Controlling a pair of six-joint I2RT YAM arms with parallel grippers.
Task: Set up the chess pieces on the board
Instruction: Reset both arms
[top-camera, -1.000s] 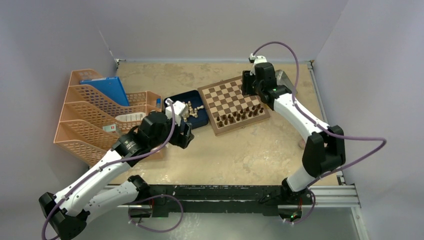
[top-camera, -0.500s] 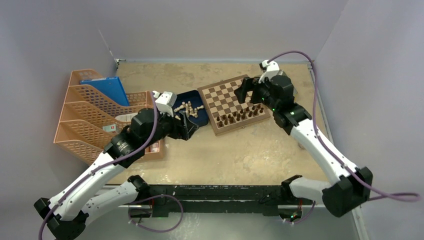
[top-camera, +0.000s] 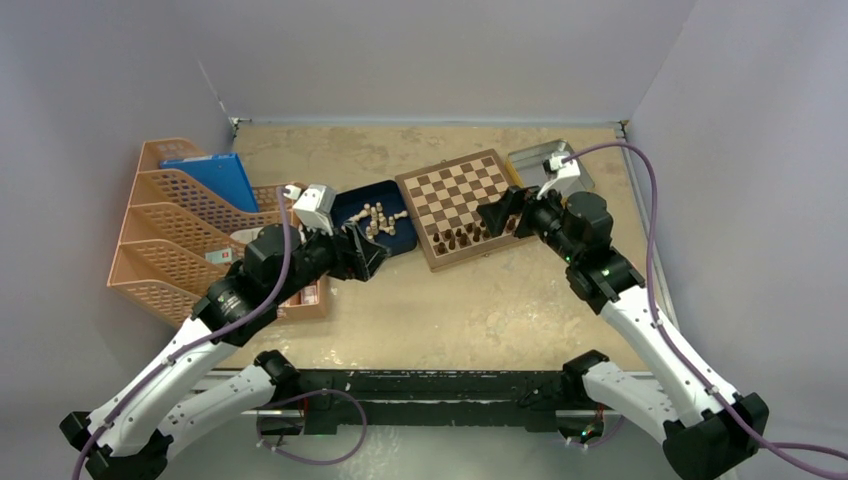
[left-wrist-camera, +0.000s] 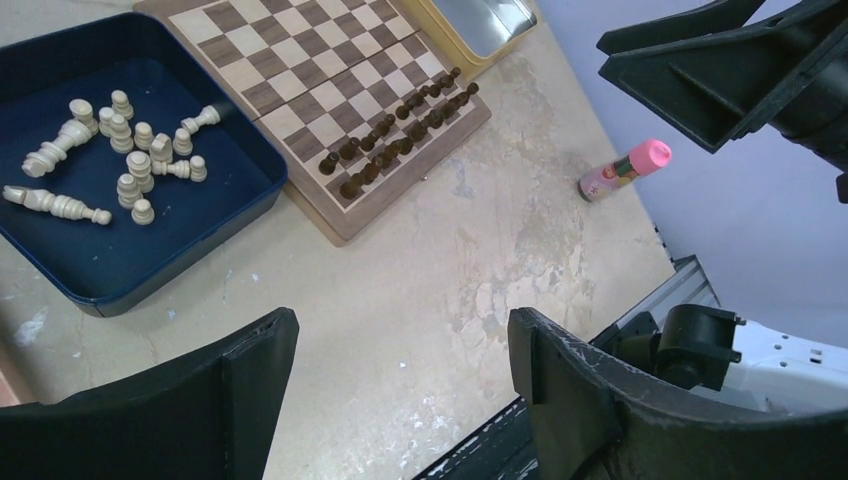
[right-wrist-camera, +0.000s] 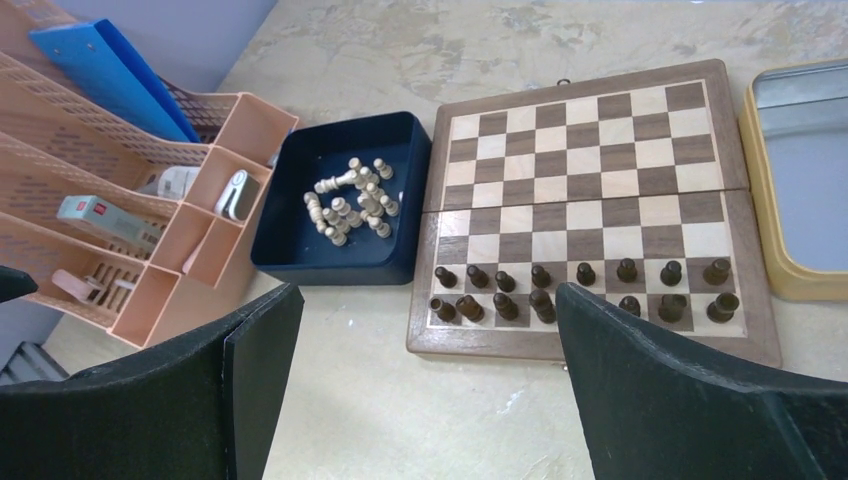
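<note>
The board (top-camera: 455, 185) lies at the table's middle back. Several dark chess pieces (top-camera: 480, 232) stand in two rows along its near edge (right-wrist-camera: 580, 285). Pale cream chess pieces (top-camera: 378, 220) lie jumbled in a dark blue tray (top-camera: 400, 247) left of the board. My right gripper (top-camera: 497, 215) hovers over the board's near right corner. It is open and empty, and in its wrist view the right gripper (right-wrist-camera: 428, 295) frames bare table before the dark rows. My left gripper (top-camera: 370, 255) is open and empty at the tray's near edge, and in its wrist view the left gripper (left-wrist-camera: 400, 325) is above bare table.
A silver tin (top-camera: 535, 160) with a yellow rim sits right of the board. An orange file organiser (top-camera: 190, 230) with a blue folder (top-camera: 210, 180) fills the left side. A pink-capped bottle (left-wrist-camera: 625, 170) stands near the right table edge.
My right arm has drawn back from the board's far right corner to its near right corner, and its gripper has opened wide. My left arm has risen a little.
</note>
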